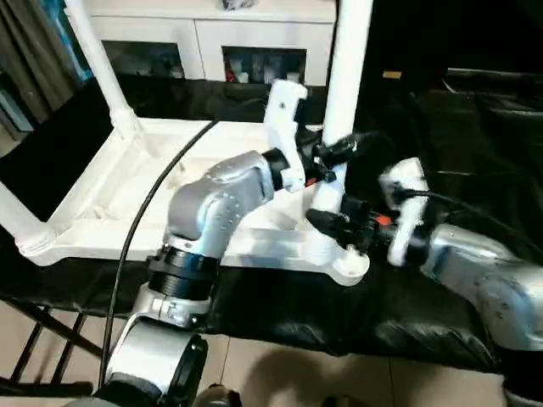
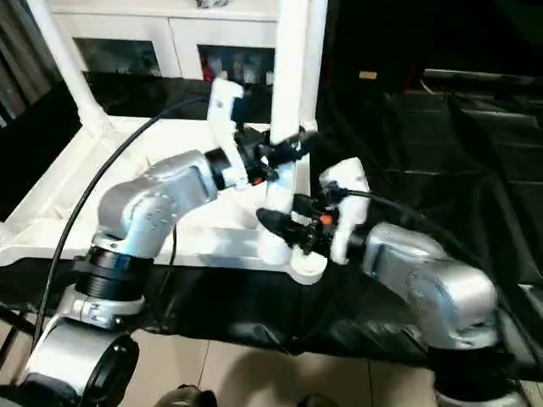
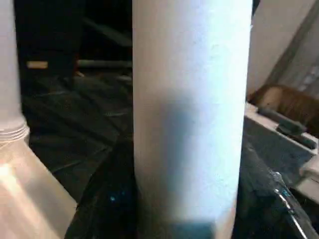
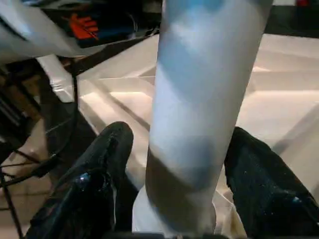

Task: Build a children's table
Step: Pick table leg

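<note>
Both sets of jaws were clamped on one upright leg (image 1: 346,93) at frame centre: the left gripper (image 1: 333,157) higher up, the right gripper (image 1: 338,227) low, just above the corner socket (image 1: 349,264). The upturned table top (image 1: 110,199) lay centre-left on black sheeting (image 1: 441,127), two more legs (image 1: 97,59) standing in its left corners.

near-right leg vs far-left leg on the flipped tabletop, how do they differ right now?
The near-right leg has both grippers around it, left gripper higher, right gripper near its base; the far-left leg stands untouched. The near-right leg rises about upright from the front corner socket; the far-left leg leans in the back corner. The near-right leg looks thicker, being closer. Both are white tubes standing on the tabletop.
</note>
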Robot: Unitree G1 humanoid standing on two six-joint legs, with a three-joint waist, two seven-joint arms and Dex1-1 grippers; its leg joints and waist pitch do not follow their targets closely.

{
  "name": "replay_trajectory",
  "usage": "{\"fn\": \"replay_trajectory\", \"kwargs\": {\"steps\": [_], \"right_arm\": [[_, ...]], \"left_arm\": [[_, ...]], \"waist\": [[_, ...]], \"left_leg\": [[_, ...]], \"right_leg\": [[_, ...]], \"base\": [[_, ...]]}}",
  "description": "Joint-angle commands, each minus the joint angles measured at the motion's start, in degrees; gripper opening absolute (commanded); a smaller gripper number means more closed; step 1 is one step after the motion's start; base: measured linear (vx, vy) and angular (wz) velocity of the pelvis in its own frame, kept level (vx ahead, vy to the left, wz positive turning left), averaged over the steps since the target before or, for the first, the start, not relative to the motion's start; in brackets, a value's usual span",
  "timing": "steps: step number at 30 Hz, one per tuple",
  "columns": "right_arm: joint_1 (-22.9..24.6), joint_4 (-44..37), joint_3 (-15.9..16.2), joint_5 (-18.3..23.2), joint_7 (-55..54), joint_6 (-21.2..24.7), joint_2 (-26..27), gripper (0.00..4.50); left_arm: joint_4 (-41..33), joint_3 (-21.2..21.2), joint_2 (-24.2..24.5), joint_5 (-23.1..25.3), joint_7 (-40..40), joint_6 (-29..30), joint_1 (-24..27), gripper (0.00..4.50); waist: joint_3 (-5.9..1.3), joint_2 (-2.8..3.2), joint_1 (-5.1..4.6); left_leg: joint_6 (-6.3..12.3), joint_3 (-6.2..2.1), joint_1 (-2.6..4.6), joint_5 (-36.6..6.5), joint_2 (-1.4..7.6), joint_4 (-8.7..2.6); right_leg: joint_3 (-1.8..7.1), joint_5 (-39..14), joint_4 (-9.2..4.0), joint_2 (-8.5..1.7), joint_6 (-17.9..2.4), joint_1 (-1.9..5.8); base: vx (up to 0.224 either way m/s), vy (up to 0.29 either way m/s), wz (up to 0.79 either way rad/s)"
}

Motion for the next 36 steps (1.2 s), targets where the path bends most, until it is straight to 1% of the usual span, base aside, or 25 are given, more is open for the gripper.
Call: {"fn": "replay_trajectory", "kwargs": {"steps": [1,2,3,5,7,9,10,13,14,16,18,20,21,22,23,26,27,28,29,32,33,34,35,36], "right_arm": [[-1.11,0.46,1.47,-0.41,-1.49,1.45,1.26,3.04],[-1.57,1.38,2.03,-0.87,-2.20,1.64,2.50,3.04],[-1.69,1.61,2.19,-0.97,-2.30,1.64,2.80,2.88],[-1.95,2.06,2.33,-1.10,-2.59,1.61,3.30,2.72],[-2.20,2.37,2.39,-1.11,-2.75,1.51,3.69,2.72],[-2.52,2.71,2.48,-1.13,-3.02,1.30,4.01,2.40],[-2.56,2.73,2.49,-0.99,-2.95,1.19,4.07,2.32],[-2.62,2.72,2.46,-0.97,-2.81,0.99,4.31,2.26],[-2.59,2.64,2.26,-1.08,-2.82,1.06,4.44,1.97],[-2.53,2.53,1.92,-1.07,-2.71,1.07,4.59,1.96],[-2.53,2.55,1.65,-1.02,-2.48,0.80,4.53,1.89],[-2.44,2.53,1.19,-0.81,-1.74,0.29,4.12,1.89],[-2.31,2.41,0.96,-0.65,-1.29,0.00,3.88,1.87],[-2.22,2.33,0.76,-0.52,-0.91,-0.28,3.67,1.87],[-2.10,2.17,0.48,-0.22,-0.39,-0.55,3.38,1.87],[-1.45,0.87,-0.64,1.39,2.67,-1.46,1.90,1.87],[-1.07,0.07,-1.27,2.38,4.47,-1.72,0.99,1.87],[-1.07,0.07,-1.27,2.38,4.47,-1.72,0.99,1.87],[-0.83,-0.42,-1.76,3.13,5.68,-1.71,0.32,1.87],[-0.14,-1.62,-3.65,5.74,9.73,-1.23,-1.87,1.87],[0.31,-2.15,-4.21,6.65,11.59,-1.14,-2.97,1.87],[0.33,-2.17,-4.24,6.69,11.67,-1.14,-3.02,1.87],[0.71,-2.43,-4.54,7.17,13.06,-1.01,-4.08,1.87],[0.71,-2.43,-4.54,7.17,13.06,-1.01,-4.08,1.87]], "left_arm": [[-2.02,-0.02,-0.14,0.66,1.05,-0.60,-0.05,1.84],[-2.15,0.25,-0.64,0.15,1.50,-0.27,-0.16,1.84],[-2.16,0.38,-0.78,-0.07,1.62,-0.15,-0.22,1.84],[-2.03,0.46,-0.87,-0.05,1.82,-0.25,-0.36,1.84],[-1.89,0.62,-0.90,-0.11,1.91,-0.25,-0.51,1.84],[-1.75,1.07,-1.04,-0.42,2.06,-0.03,-0.66,1.84],[-1.78,1.38,-1.12,-0.58,2.28,0.07,-0.70,1.84],[-1.99,2.73,-1.59,-1.41,3.08,0.89,-0.82,1.84],[-2.01,3.15,-1.79,-1.68,3.40,1.23,-0.85,1.84],[-1.97,3.58,-1.98,-2.04,3.69,1.45,-0.92,1.84],[-1.92,3.89,-2.01,-2.51,3.59,1.81,-0.97,1.84],[-1.55,4.32,-2.07,-2.34,4.14,1.44,-1.05,1.84],[-1.57,4.25,-1.93,-2.25,4.01,1.38,-0.98,2.40],[-1.67,4.01,-1.64,-2.38,3.35,1.61,-0.91,2.40],[-1.78,4.39,-1.82,-3.25,2.58,1.74,-0.84,2.57],[-1.64,5.97,-1.91,-4.68,2.60,2.51,-1.09,2.66],[-1.01,6.87,-1.81,-5.16,3.06,3.14,-1.38,2.86],[-1.01,6.87,-1.81,-5.16,3.06,3.14,-1.38,2.97],[-0.63,7.47,-1.60,-5.94,2.27,3.19,-1.52,3.01],[-0.75,8.87,-0.55,-9.62,-2.02,5.46,-1.42,2.99],[-0.96,8.87,-0.05,-10.53,-3.48,6.29,-1.17,2.99],[-0.97,8.86,-0.02,-10.56,-3.55,6.32,-1.16,2.99],[-1.43,7.57,1.05,-10.38,-5.89,5.99,-0.66,2.99],[-1.43,7.57,1.05,-10.38,-5.89,5.99,-0.66,2.99]], "waist": [[-4.94,-1.39,-0.05],[-4.87,-1.43,-0.07],[-4.91,-1.38,-0.13],[-4.84,-1.45,-0.04],[-4.87,-1.33,0.08],[-4.85,-1.40,0.14],[-4.85,-1.39,0.14],[-4.87,-1.49,0.05],[-4.88,-1.47,0.09],[-4.90,-1.35,0.10],[-4.89,-1.42,0.07],[-4.90,-1.33,0.07],[-4.91,-1.34,0.09],[-4.90,-1.35,0.12],[-4.92,-1.37,0.12],[-4.90,-1.34,0.18],[-4.91,-1.31,0.15],[-4.93,-1.30,0.18],[-4.83,-1.37,0.22],[-4.95,-1.38,0.39],[-4.92,-1.29,0.40],[-4.88,-1.37,0.42],[-4.90,-1.36,0.41],[-4.85,-1.37,0.40]], "left_leg": [[0.57,-1.10,1.16,-9.03,1.51,-4.01],[0.55,-1.09,1.18,-9.23,1.53,-4.06],[0.45,-1.15,1.09,-9.16,1.50,-4.06],[0.38,-1.08,1.27,-9.55,1.57,-4.11],[0.25,-1.10,1.32,-9.62,1.61,-4.13],[0.25,-1.11,1.19,-9.49,1.57,-4.17],[0.24,-1.13,1.18,-9.44,1.58,-4.18],[0.15,-1.07,1.23,-9.91,1.51,-4.14],[0.17,-1.09,1.17,-9.72,1.52,-4.14],[0.17,-1.12,1.19,-9.71,1.52,-4.14],[0.19,-1.10,1.18,-9.65,1.52,-4.15],[0.18,-1.10,1.21,-9.65,1.52,-4.14],[0.19,-1.09,1.21,-9.74,1.55,-4.14],[0.20,-1.10,1.23,-9.83,1.54,-4.16],[0.20,-1.10,1.18,-9.87,1.52,-4.15],[0.36,-1.07,1.17,-10.15,1.54,-4.12],[0.52,-1.12,1.17,-10.12,1.58,-4.15],[0.62,-1.07,1.20,-10.24,1.56,-4.07],[0.80,-1.09,1.14,-10.30,1.53,-4.12],[1.33,-1.02,1.18,-9.58,1.46,-3.96],[1.48,-1.03,1.13,-9.37,1.53,-3.98],[1.59,-1.04,1.17,-9.45,1.52,-3.99],[1.81,-1.08,1.16,-9.44,1.57,-4.00],[1.92,-1.09,1.17,-9.66,1.57,-4.03]], "right_leg": [[2.05,-16.48,-4.68,-2.52,-9.28,3.00],[2.04,-16.62,-4.71,-2.51,-9.33,2.92],[1.99,-16.45,-4.63,-2.49,-9.51,2.99],[2.05,-16.73,-4.75,-2.49,-9.40,2.86],[2.09,-16.49,-4.68,-2.47,-9.26,2.82],[2.08,-16.24,-4.64,-2.53,-9.12,2.94],[2.09,-16.22,-4.64,-2.55,-9.08,2.94],[2.07,-16.94,-4.74,-2.54,-8.98,2.95],[2.08,-17.10,-4.72,-2.56,-8.79,2.97],[2.06,-17.22,-4.75,-2.55,-8.72,2.93],[2.06,-16.79,-4.73,-2.49,-8.76,2.93],[2.06,-16.84,-4.72,-2.50,-8.73,2.92],[2.07,-16.71,-4.77,-2.51,-8.74,2.94],[2.06,-16.83,-4.78,-2.51,-8.70,2.93],[2.06,-16.95,-4.76,-2.53,-8.65,2.98],[2.04,-16.85,-4.80,-2.59,-8.98,3.03],[2.02,-16.62,-4.76,-2.52,-9.04,3.07],[2.03,-16.50,-4.73,-2.50,-9.13,3.07],[2.00,-16.85,-4.82,-2.51,-9.11,3.07],[2.01,-16.48,-4.73,-2.60,-9.54,3.13],[2.02,-16.15,-4.67,-2.53,-9.70,3.08],[2.00,-16.24,-4.71,-2.52,-9.77,3.05],[2.00,-16.34,-4.71,-2.54,-9.87,3.07],[1.98,-16.81,-4.82,-2.55,-9.75,3.04]], "base": [[0.000,0.000,0.00],[0.000,0.000,0.00],[0.000,0.000,0.00],[0.000,0.000,0.00],[0.000,0.000,0.00],[0.000,0.000,0.00],[0.000,0.000,0.00],[0.000,0.000,0.00],[0.000,0.000,0.00],[0.000,0.000,0.00],[0.000,0.000,0.00],[0.000,0.000,0.00],[0.000,0.000,0.00],[0.000,0.000,0.00],[0.000,0.000,0.00],[0.000,0.000,0.00],[0.000,0.000,0.00],[0.000,0.000,0.00],[0.000,0.000,0.00],[0.000,0.000,0.00],[0.000,0.000,0.00],[0.000,0.000,0.00],[0.000,0.000,0.00],[0.000,0.000,0.00]]}}
